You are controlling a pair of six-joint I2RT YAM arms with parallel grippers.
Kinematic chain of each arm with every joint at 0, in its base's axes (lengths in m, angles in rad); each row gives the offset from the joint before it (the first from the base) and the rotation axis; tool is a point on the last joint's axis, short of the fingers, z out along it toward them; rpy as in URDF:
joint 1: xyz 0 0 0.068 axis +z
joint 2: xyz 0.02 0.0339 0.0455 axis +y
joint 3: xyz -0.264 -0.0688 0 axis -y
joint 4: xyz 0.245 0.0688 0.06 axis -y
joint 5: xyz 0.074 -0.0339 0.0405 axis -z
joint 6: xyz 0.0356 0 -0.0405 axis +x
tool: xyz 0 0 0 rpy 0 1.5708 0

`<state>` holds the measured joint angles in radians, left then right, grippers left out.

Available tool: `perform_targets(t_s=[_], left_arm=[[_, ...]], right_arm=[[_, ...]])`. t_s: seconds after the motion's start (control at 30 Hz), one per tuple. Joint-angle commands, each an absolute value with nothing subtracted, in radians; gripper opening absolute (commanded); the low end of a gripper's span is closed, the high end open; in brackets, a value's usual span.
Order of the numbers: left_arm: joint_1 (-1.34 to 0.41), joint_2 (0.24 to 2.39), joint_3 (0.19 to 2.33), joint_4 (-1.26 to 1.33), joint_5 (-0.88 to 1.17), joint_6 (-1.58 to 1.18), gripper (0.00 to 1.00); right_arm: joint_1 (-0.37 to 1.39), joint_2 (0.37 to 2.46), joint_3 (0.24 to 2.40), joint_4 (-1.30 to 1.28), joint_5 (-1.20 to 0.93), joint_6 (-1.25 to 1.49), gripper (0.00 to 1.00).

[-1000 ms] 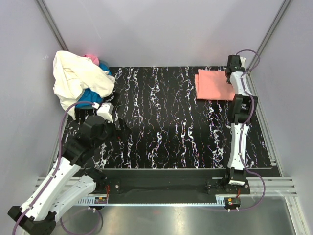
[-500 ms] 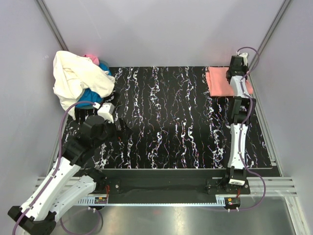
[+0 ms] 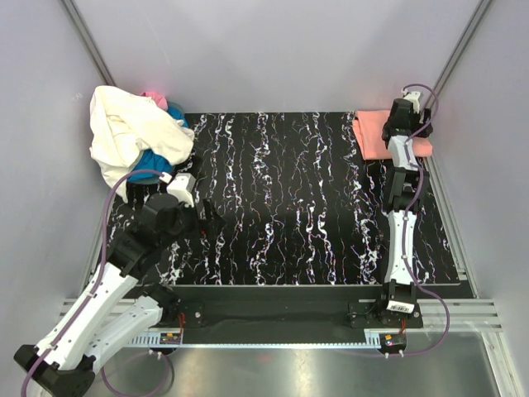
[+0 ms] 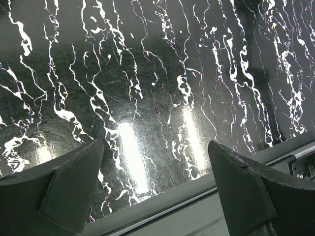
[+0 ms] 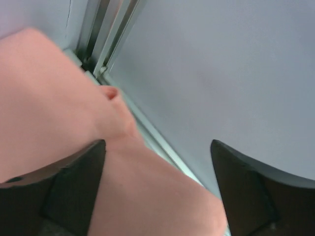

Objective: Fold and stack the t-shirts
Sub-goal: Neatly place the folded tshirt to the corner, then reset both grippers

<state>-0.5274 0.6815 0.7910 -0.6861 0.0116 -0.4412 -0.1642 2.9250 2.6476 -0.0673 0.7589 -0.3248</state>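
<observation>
The folded salmon-pink t-shirt point(image 3: 372, 137) lies at the table's far right corner, against the side wall. My right gripper point(image 3: 411, 104) hangs over its right edge with jaws open. In the right wrist view the pink cloth point(image 5: 54, 113) runs loose under and between the spread fingers of the right gripper point(image 5: 157, 189). A heap at the far left holds the cream-white t-shirt point(image 3: 124, 132), the bright blue one point(image 3: 154, 162) and a bit of hot pink point(image 3: 153, 98). My left gripper point(image 3: 211, 222) hovers open and empty over bare table point(image 4: 157, 98) near that heap; the left gripper point(image 4: 155, 182) shows nothing between its fingers.
The black marbled table point(image 3: 289, 198) is boxed in by grey walls on three sides. A metal rail point(image 5: 106, 34) runs along the wall beside the pink shirt. The table's front edge point(image 4: 162, 209) shows below my left fingers.
The right arm pulled the salmon-pink shirt right, toward the far right corner, then opened its jaws and let go. The left arm has hardly moved.
</observation>
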Motion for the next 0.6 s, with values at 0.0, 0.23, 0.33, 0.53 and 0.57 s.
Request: perform_targets(t_s=[0.0, 0.23, 0.33, 0.53, 0.57], left_arm=[[-0.532, 0.687, 0.784, -0.641, 0.029, -0.425, 0.93], [-0.532, 0.677, 0.782, -0.643, 0.020, -0.426, 0.93], [-0.532, 0.670, 0.784, -0.644, 0.018, -0.426, 0.93], [-0.531, 0.657, 0.781, -0.644, 0.006, -0.431, 0.93], [-0.531, 0.655, 0.781, -0.644, 0.002, -0.431, 0.93]], right_arm=[[-0.175, 2.896, 2.680, 0.071, 0.828, -0.339, 0.99], [-0.201, 2.683, 2.463, 0.103, 0.864, -0.239, 1.00], [-0.199, 2.553, 2.366, 0.052, 0.856, -0.147, 1.00], [-0.167, 2.295, 2.221, -0.086, 0.821, 0.032, 1.00], [-0.160, 2.236, 2.211, -0.112, 0.801, 0.053, 1.00]])
